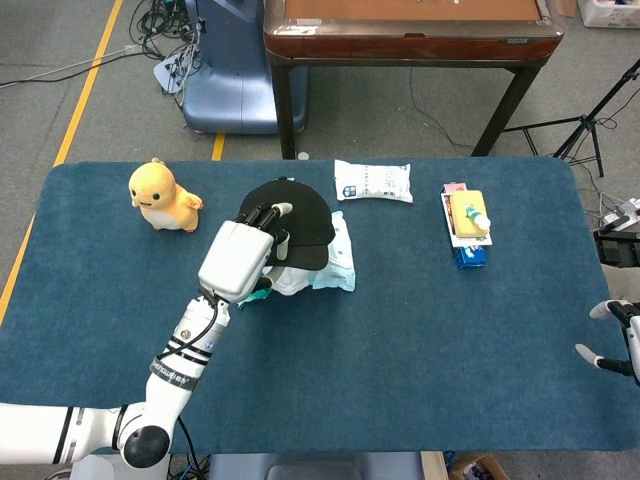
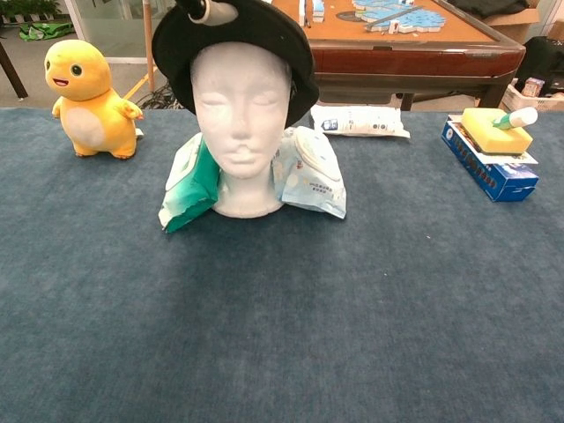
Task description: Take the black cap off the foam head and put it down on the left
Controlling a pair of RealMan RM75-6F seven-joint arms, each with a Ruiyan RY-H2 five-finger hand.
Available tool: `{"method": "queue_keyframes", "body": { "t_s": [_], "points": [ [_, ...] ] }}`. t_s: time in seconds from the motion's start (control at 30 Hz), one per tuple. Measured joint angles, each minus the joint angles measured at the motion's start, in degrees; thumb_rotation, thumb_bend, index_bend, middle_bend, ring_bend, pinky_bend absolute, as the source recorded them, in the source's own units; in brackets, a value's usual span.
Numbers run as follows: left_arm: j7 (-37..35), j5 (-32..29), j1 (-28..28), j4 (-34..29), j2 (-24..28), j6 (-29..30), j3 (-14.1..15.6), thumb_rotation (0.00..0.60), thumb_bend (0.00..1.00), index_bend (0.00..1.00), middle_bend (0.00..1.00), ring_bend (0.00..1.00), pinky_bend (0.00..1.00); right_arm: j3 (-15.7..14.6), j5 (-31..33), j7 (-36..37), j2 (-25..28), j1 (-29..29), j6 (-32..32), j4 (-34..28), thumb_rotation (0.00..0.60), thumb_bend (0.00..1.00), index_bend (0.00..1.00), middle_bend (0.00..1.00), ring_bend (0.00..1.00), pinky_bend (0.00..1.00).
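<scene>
Over the table's left half, left hand [image 1: 240, 258] grasping the cap [image 1: 296, 225] by its brim, fingers [image 1: 268, 214] hooked across the black fabric; one pale fingertip [image 2: 213, 11] showing at the top edge of the chest view. Cap tipped back on the head [image 2: 241, 123], brim raised clear of the brow, crown covering the back and sides. Matte white foam, smooth, moulded with closed eyes, nose and lips, on a short neck base. Propped against the neck, two soft crinkled packs: green [image 2: 189, 187] on one side, pale blue [image 2: 309, 173] on the other. Near the far left, a plump yellow plush dinosaur [image 1: 162, 196], upright. Behind the head, a flat white pack [image 1: 372, 181]. Well to the right, a blue box [image 2: 489, 164] topped with a yellow sponge [image 2: 494, 129] and a small bottle [image 2: 519, 117]. At the right edge, right hand [image 1: 612, 338] barely visible, open and empty. Beneath all, dark blue napped cloth [image 2: 352, 308] with rounded corners. Beyond, grey floor, a yellow line [image 1: 85, 85], cables and a wooden table [image 1: 410, 35].
</scene>
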Motion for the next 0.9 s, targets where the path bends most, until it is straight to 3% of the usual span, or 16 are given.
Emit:
{"method": "queue_keyframes", "body": {
  "t_s": [0.47,0.9],
  "points": [
    [-0.1,-0.5,-1.9,0.1,0.3,1.4,-0.3,0.6,0.34,0.62,0.19,0.17,0.4,-0.1,0.3,-0.7,-0.1,0.4,-0.6,-0.1,0.6,0.08,0.45,0.45,0.36,0.55],
    [-1.5,-4.5,-4.6,5.4,0.0,1.2,-2.8,0.6,0.34,0.62,0.19,0.17,0.4,-0.1,0.7,-1.0,-0.2,0.7,-1.2,-0.1,0.6,0.08,0.45,0.45,0.36,0.55]
  ]
}}
